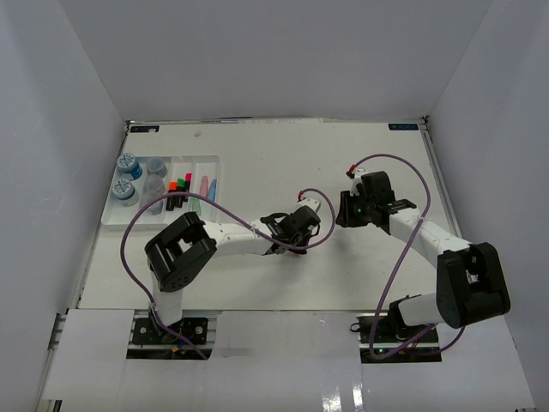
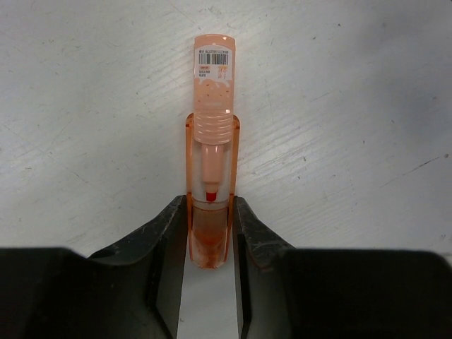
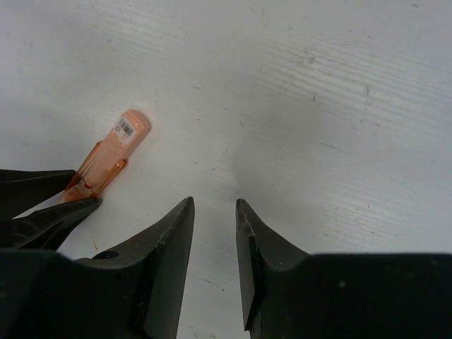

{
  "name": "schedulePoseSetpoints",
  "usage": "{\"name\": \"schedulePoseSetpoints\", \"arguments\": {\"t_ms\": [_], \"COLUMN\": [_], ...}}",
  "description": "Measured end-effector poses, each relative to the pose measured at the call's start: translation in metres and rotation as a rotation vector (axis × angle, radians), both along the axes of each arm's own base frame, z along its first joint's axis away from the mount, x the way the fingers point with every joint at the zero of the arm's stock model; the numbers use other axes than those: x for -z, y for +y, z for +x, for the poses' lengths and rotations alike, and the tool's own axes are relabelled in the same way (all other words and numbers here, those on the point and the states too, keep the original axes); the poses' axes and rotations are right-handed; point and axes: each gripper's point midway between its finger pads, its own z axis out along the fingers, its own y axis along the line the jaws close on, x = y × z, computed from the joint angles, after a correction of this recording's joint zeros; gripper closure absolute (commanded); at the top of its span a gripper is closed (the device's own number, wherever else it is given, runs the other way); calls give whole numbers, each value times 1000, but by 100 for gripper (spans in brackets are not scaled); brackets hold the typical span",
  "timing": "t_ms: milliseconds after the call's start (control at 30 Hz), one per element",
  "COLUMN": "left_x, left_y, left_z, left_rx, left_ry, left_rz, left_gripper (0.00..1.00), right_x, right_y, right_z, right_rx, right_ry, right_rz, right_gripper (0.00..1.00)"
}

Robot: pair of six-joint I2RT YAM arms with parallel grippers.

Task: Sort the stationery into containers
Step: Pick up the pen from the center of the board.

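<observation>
A pastel orange marker (image 2: 212, 106) with a clear orange cap lies on the white table, barcode label facing up. My left gripper (image 2: 210, 212) is shut on its cap end, with both fingers pressed against the cap's sides. The right wrist view shows the same marker (image 3: 113, 152) to the left, with the left fingers (image 3: 42, 208) on it. My right gripper (image 3: 215, 203) stands just right of it, low over bare table, its jaws a narrow gap apart with nothing between them. From above, the left gripper (image 1: 296, 225) and right gripper (image 1: 345, 210) are close together mid-table.
The white divided tray (image 1: 206, 158) sits at the far left. It holds blue-lidded jars (image 1: 129, 163), clear grey jars (image 1: 156, 168), black highlighters (image 1: 176, 185) and a pink marker (image 1: 206, 184). Purple cables loop over both arms. White walls enclose the table.
</observation>
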Motion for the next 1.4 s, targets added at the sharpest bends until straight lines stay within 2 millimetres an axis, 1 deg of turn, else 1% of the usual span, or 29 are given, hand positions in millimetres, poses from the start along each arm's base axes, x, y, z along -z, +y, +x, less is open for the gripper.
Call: {"name": "schedulePoseSetpoints", "arguments": {"t_ms": [233,433,533,600,733,900,1133,1233,1333,1400], "left_x": [-1,-3,-4,-7,-16,-28,-48,-61,-79,-93], "left_y": [5,23,30,32,30,36,38,36,33,31], "left_z": [-2,-10,-13,-12,-8,-6,-3,-1,2,5], "left_rx": [9,34,47,57,64,72,94,104,108,103], "left_ry": [-29,-61,-77,-89,-123,-167,-218,-239,-262,-277], "left_rz": [-31,-35,-25,-20,-33,-41,-48,-56,-77,-94], "left_gripper": [73,73,73,73,73,73,73,73,73,73], "right_x": [-6,-9,-15,-21,-30,-35,-46,-50,-51,-49], "right_y": [9,15,20,23,31,40,52,57,62,63], "right_z": [0,-3,-1,1,3,0,-4,-5,-6,-12], "right_rx": [-33,-64,-80,-91,-117,-142,-174,-187,-201,-210], "right_ry": [-12,-7,-15,-25,-36,-26,-11,-12,-24,-22], "right_rz": [42,75,93,107,145,197,274,305,339,359], "right_gripper": [63,62,62,62,60,58,55,55,54,54]}}
